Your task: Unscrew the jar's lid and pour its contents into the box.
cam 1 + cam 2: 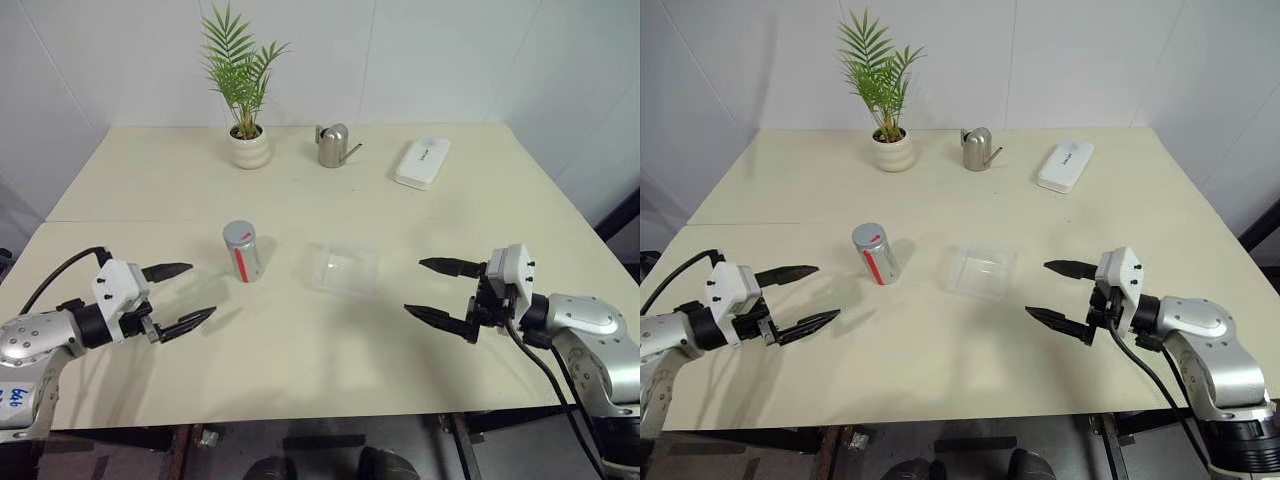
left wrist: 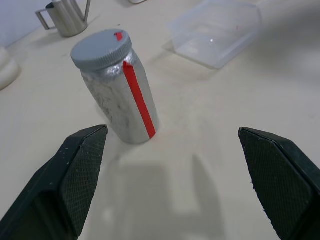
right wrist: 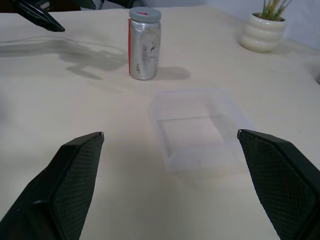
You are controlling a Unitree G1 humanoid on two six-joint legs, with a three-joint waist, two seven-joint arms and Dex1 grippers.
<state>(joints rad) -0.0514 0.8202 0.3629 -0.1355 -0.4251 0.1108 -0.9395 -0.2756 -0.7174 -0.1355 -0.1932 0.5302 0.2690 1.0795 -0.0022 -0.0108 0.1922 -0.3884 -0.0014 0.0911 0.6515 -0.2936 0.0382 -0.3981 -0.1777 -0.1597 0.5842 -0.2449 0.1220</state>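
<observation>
While the jar is standing upright on the table, lid on, beside the clear box, the left gripper and right gripper are hovering open, holding nothing.

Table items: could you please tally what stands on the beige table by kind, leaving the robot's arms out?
Lidded jars: 1, the silvery jar with a red stripe, its round grey lid on.
Clear plastic boxes: 1, the shallow transparent box.
Potted plants: 1, the green palm in a white ribbed pot.
Steel watering pots: 1, the spouted steel pot.
White flat cases: 1, the white case.
Total: 5
</observation>
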